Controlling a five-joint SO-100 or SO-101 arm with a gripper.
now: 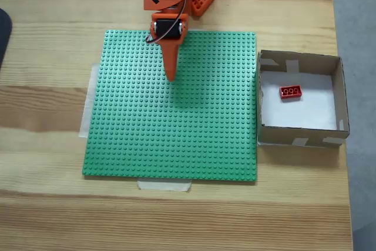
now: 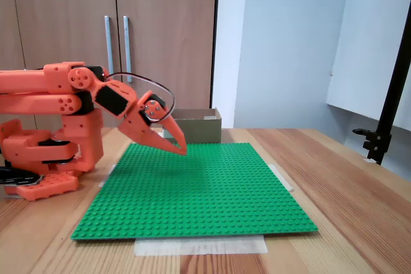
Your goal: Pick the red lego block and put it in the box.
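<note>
The orange two-finger gripper point(image 1: 171, 76) hangs closed and empty; well off to its right in a fixed view, the small red lego block point(image 1: 290, 91) lies inside the shallow brown cardboard box point(image 1: 299, 137).

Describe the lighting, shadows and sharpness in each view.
In the fixed view from above: soft, even light; the hand casts a faint blurred shadow on the green baseplate; the red lego block in the box looks slightly soft. In the fixed view from the side: diffuse light, a dim shadow under the hand, no glare.
</note>
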